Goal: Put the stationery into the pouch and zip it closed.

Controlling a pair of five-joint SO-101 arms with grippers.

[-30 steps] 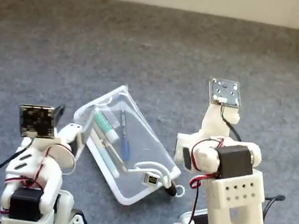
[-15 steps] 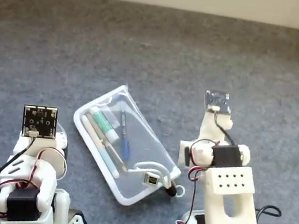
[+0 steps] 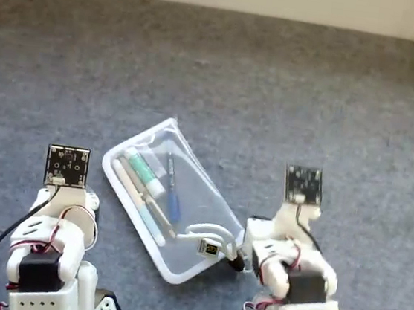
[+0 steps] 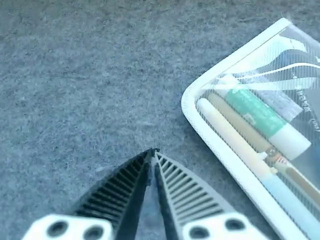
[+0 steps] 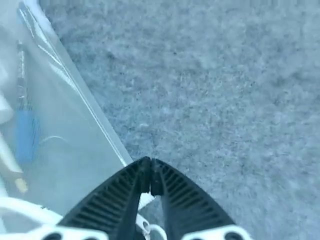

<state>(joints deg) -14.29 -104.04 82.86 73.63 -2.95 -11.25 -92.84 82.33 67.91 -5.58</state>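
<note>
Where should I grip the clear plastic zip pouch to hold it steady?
I'd pinch the clear plastic zip pouch at its rounded white-trimmed corner, coming in low from the side of the left gripper. The rim there lies flat and exposed, just outside the stationery.

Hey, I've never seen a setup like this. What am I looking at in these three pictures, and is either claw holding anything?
Two small robot arms sit side by side, the left arm and the right arm, on a grey carpeted surface. The wide picture comes from a fixed camera looking down. The other two come from a camera on each arm's wrist, looking along its claw. The left gripper and the right gripper are both shut and hold nothing. Between the arms lies a clear pouch with a blue pen and a green-and-white stick inside.
</note>
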